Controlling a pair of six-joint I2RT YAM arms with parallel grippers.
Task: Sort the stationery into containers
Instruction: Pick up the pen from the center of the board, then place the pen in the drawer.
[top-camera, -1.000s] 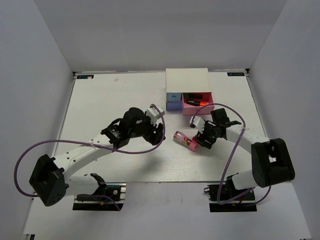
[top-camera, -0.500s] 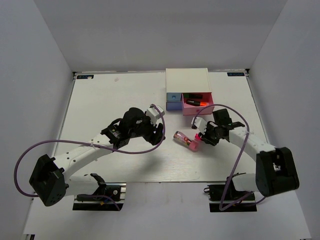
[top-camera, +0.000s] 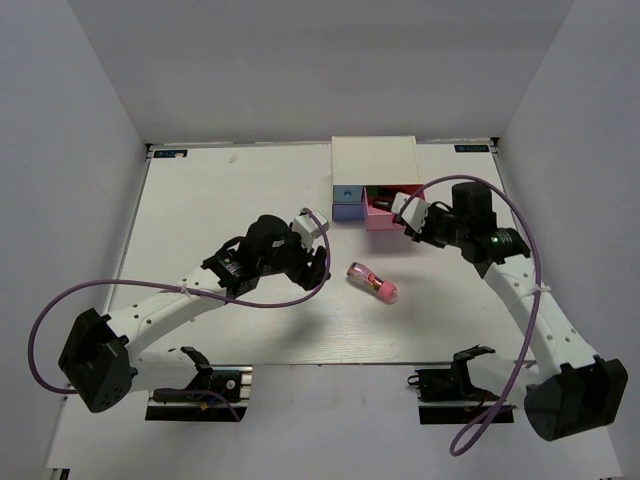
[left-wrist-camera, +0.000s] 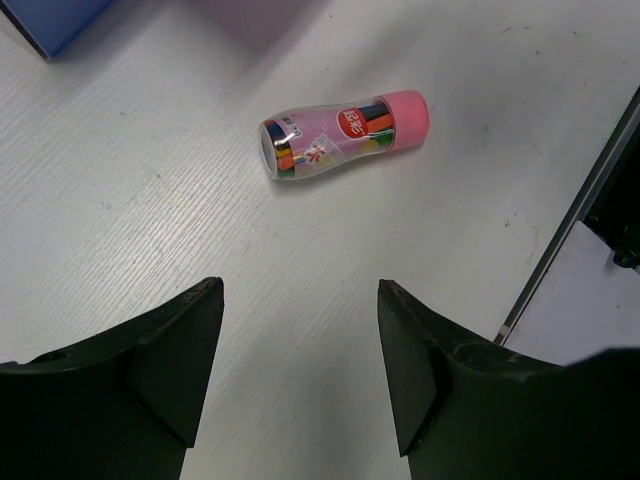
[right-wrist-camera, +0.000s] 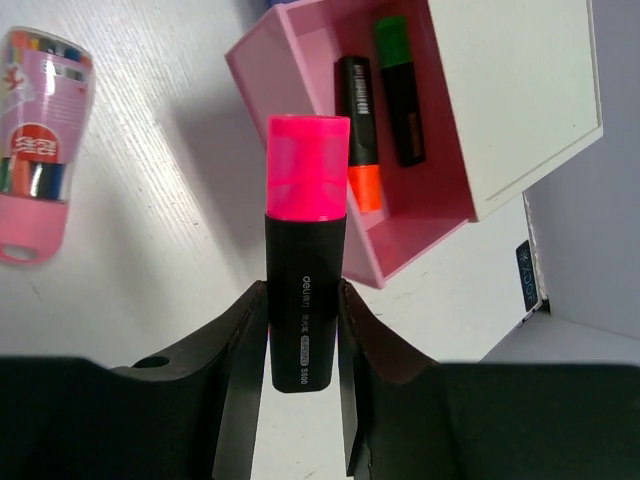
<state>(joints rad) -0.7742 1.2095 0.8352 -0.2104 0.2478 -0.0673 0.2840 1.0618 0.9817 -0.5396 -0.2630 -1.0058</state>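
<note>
Since orange- and green-capped markers (right-wrist-camera: 358, 130) lie in the open pink drawer (right-wrist-camera: 415, 225), the right pincer (right-wrist-camera: 303, 310), clamped on the short black pink-capped marker (right-wrist-camera: 307, 270), holds it just beside that drawer, likely to join them; the left pincer (left-wrist-camera: 300, 370) gapes empty to the left of the pink-and-clear tube (left-wrist-camera: 345, 132), apart from the drawer on the white bench (left-wrist-camera: 150, 200)

The black marker (right-wrist-camera: 307, 262) is pink-capped, the drawer (right-wrist-camera: 415, 228) pink, the cabinet (top-camera: 375, 158) white.

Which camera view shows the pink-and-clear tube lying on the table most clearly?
The left wrist view: the pink-and-clear tube lies whole and close, label and cap clear. The right wrist view cuts the tube at the left edge; the top view shows the tube whole but small.
</note>
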